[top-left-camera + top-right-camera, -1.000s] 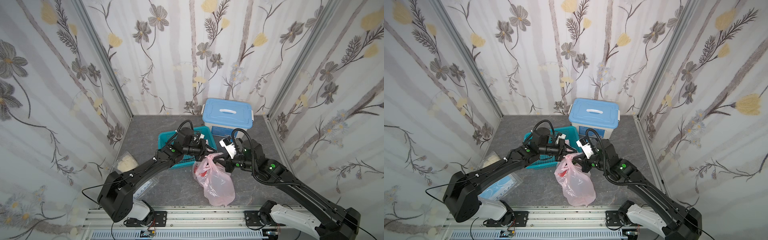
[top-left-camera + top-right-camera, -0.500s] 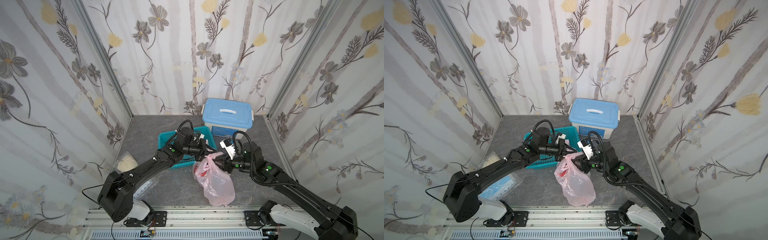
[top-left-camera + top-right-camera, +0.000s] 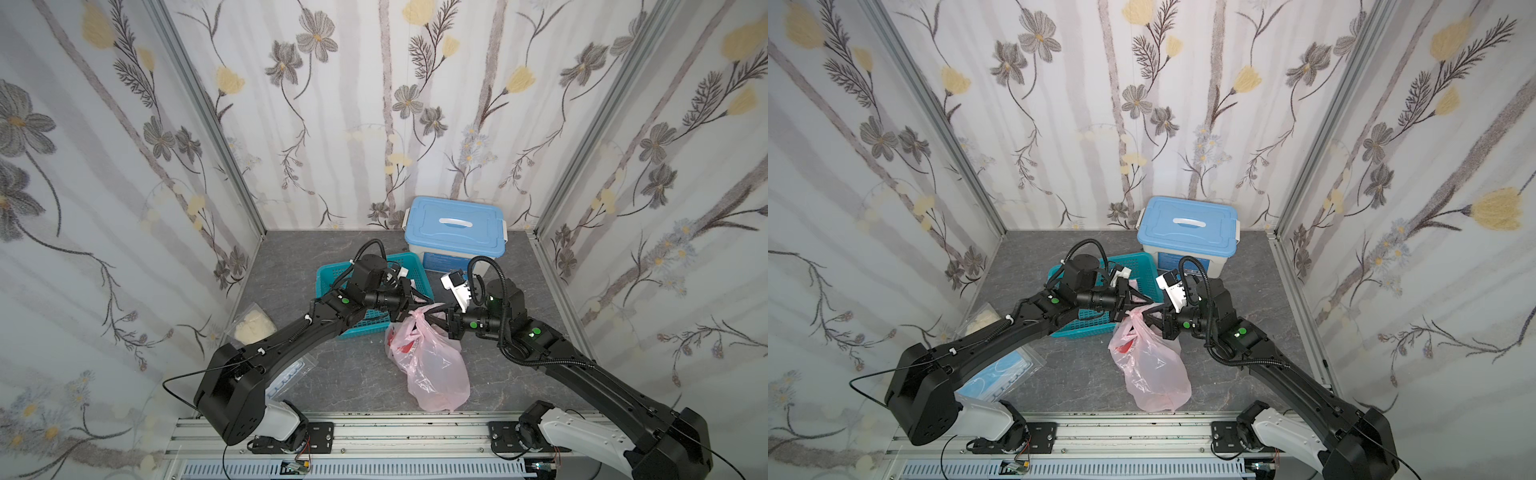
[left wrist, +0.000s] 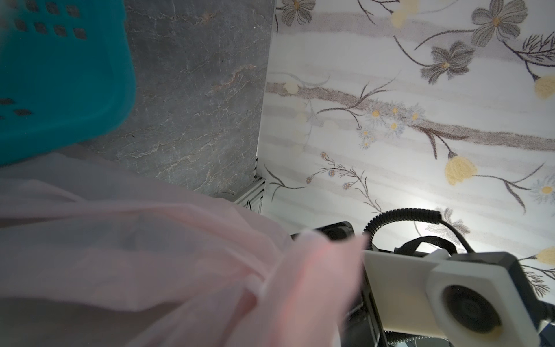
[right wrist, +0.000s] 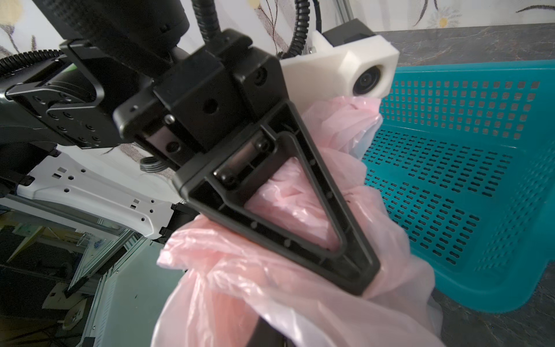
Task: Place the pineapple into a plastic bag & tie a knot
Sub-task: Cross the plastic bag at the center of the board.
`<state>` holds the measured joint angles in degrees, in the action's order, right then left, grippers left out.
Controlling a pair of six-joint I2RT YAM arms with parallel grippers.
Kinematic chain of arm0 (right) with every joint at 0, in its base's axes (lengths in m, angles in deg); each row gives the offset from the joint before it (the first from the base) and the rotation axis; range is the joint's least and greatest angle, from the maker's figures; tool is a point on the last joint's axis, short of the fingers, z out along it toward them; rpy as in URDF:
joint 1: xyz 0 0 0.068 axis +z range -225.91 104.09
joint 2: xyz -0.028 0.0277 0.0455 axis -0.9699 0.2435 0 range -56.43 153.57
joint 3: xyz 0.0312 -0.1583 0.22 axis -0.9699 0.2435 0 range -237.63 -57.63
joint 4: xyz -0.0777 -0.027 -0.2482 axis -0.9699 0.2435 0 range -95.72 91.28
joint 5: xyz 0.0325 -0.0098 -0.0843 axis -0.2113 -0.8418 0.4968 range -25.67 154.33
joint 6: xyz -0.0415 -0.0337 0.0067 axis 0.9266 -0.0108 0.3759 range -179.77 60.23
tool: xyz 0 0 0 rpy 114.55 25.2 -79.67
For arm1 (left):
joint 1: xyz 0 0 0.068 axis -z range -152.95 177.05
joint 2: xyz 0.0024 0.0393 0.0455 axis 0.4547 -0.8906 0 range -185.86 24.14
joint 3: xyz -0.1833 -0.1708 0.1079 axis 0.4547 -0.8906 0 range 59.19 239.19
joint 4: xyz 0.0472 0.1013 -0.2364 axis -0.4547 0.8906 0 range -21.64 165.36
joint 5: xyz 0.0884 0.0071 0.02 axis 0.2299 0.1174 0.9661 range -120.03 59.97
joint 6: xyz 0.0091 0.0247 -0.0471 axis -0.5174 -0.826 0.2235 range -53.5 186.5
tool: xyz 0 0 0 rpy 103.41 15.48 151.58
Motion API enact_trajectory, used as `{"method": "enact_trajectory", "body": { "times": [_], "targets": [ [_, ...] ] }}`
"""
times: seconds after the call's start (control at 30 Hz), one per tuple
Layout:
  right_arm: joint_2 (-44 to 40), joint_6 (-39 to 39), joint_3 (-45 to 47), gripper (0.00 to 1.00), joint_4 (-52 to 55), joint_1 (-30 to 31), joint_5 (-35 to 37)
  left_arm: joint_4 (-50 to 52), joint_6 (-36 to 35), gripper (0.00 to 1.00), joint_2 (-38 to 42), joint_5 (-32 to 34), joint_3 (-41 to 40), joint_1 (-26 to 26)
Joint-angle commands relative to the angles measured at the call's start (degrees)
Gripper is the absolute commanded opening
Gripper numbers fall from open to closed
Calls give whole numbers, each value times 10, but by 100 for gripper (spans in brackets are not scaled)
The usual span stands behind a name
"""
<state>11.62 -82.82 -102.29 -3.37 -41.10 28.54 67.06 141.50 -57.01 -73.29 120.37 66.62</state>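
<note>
The plastic bag (image 3: 432, 365) lies low in the middle of both top views on the gray tabletop (image 3: 353, 374). Its bottom end almost reaches the metal rail (image 3: 415, 428) at the front edge. There is bare tabletop to its left and right. The knot (image 3: 419, 316) is at the bag's top end, right between the two hands.

The right hand (image 3: 439, 315) has its fingers pressed together at a pink end by the knot. I cannot tell if plastic is pinched in them. The left hand (image 3: 417, 306) is at the knot from the other side. Pink plastic bunches around it in the right wrist view, and I cannot tell if it is open or gripping.

The left wrist view is mostly blurry pink. What is inside the bag is hard to make out.

A teal basket (image 3: 328, 276) sits under the left arm, touching the bag. Behind it is a blue-lidded storage box (image 3: 455, 224) by the back wall. A pouch of white lumps (image 3: 251, 326) and a packet of blue masks (image 3: 1000, 374) lie at the left, partly hidden by the arm.
</note>
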Motion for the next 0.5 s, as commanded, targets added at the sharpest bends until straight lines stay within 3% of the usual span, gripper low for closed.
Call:
{"method": "enact_trajectory", "body": {
  "times": [0.0,0.1,0.17,0.3,0.47],
  "targets": [
    [-5,6,-4,0,-19,0,1,54,-53,53,25,76,16,-2],
    [-11,13,0,0,0,0,7,131,-88,78,50,143,32,-3],
    [-12,19,-1,0,11,0,10,181,-112,84,60,177,47,-5],
    [-7,32,-8,0,31,0,13,301,-147,89,71,243,87,-8],
    [-4,37,-17,0,41,0,17,374,-151,89,88,296,109,-10]
  ]
}}
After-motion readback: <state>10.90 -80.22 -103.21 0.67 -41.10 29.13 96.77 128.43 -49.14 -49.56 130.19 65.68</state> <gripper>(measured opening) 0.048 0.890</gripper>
